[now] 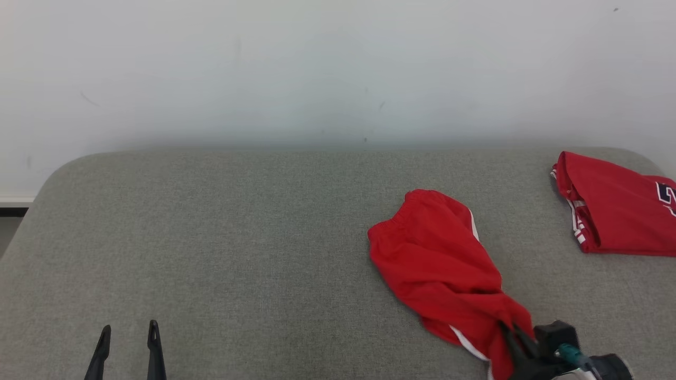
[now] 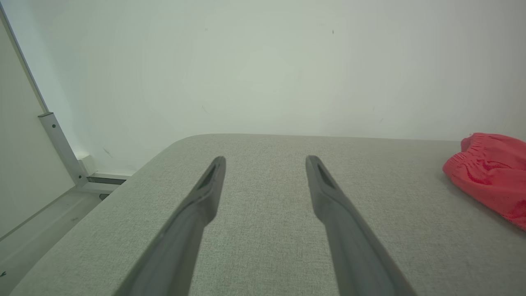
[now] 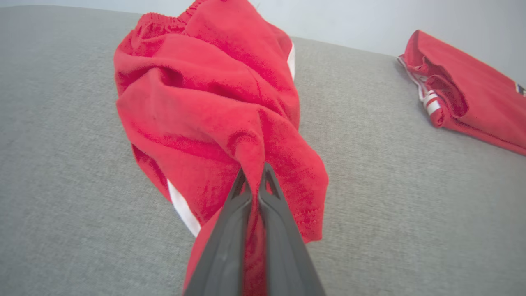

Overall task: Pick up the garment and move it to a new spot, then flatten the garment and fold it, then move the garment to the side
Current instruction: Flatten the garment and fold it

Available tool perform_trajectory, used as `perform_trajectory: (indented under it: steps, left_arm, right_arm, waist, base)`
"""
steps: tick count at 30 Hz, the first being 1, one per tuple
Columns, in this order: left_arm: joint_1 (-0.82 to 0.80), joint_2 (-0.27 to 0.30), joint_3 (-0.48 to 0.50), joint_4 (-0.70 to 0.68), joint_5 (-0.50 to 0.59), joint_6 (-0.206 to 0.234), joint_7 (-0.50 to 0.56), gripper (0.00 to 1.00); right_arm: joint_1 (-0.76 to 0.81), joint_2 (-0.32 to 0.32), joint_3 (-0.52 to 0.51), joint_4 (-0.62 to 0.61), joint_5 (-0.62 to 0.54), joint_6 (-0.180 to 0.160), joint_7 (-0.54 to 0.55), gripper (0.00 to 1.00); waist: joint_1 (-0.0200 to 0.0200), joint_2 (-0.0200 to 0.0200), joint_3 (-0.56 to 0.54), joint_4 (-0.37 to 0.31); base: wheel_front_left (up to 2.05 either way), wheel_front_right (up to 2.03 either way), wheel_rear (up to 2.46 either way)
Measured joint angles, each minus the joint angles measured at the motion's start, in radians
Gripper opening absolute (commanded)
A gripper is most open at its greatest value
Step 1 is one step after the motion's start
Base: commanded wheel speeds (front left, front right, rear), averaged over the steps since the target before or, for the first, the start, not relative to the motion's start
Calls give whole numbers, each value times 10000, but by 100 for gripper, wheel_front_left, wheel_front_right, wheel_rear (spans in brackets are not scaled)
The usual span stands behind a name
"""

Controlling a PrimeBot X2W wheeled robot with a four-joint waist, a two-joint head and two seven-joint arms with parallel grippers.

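The red shorts (image 1: 438, 264) lie crumpled on the grey worktop (image 1: 237, 237), at about four o'clock from its middle in the head view. Their elastic waistband points toward twelve o'clock and a white side stripe shows along the edges. The right fingers (image 3: 224, 246), at five o'clock, are pressed together on a bunched fold at the near, hem end of the shorts, with cloth pinched between them and gathered into a ridge. The left fingers (image 1: 153, 351), at seven o'clock, stand spread apart with nothing between them, over bare worktop and well apart from the shorts. A second red garment (image 1: 612, 211) with white trim lies folded at two o'clock near the worktop's far right corner, apart from the shorts. A pale wall (image 1: 317, 68) rises behind.
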Motion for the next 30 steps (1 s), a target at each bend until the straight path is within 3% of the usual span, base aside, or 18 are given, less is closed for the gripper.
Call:
perform_trajectory:
  steps: [8, 12, 13, 14, 15, 30]
  left_arm:
    - [36, -207, 230, 58, 119, -188, 0, 100]
    - [35, -314, 259, 104, 186, -316, 0, 100]
    - [35, -337, 278, 128, 188, -355, 0, 100]
    - [34, -364, 293, 151, 205, -364, 0, 100]
    - [33, -395, 303, 169, 217, -370, 0, 100]
    - [42, -640, 558, 284, 405, -621, 0, 100]
  right_arm:
    - [79, -1649, -963, -991, 514, 0, 100, 0]
    - [447, -1914, -1260, -1379, 771, 0, 466, 0]
    - [512, -1904, -1262, -1417, 968, 0, 570, 19]
    - [563, -1860, -1248, -1476, 1156, 0, 627, 45]
    - [612, -1848, -1189, -1578, 1220, 0, 619, 100]
    - [1127, -1517, -537, -4172, 1856, 0, 761, 100]
  waist:
    - [0, 0, -40, -156]
    - [0, 0, -69, -179]
    - [0, 0, -74, -179]
    - [0, 0, -80, -181]
    - [0, 0, -88, -180]
    - [0, 0, -143, -209]
  base:
    - [0, 0, 0]
    - [0, 0, 0]
    - [0, 0, 0]
    - [0, 0, 0]
    - [0, 0, 0]
    - [0, 0, 0]
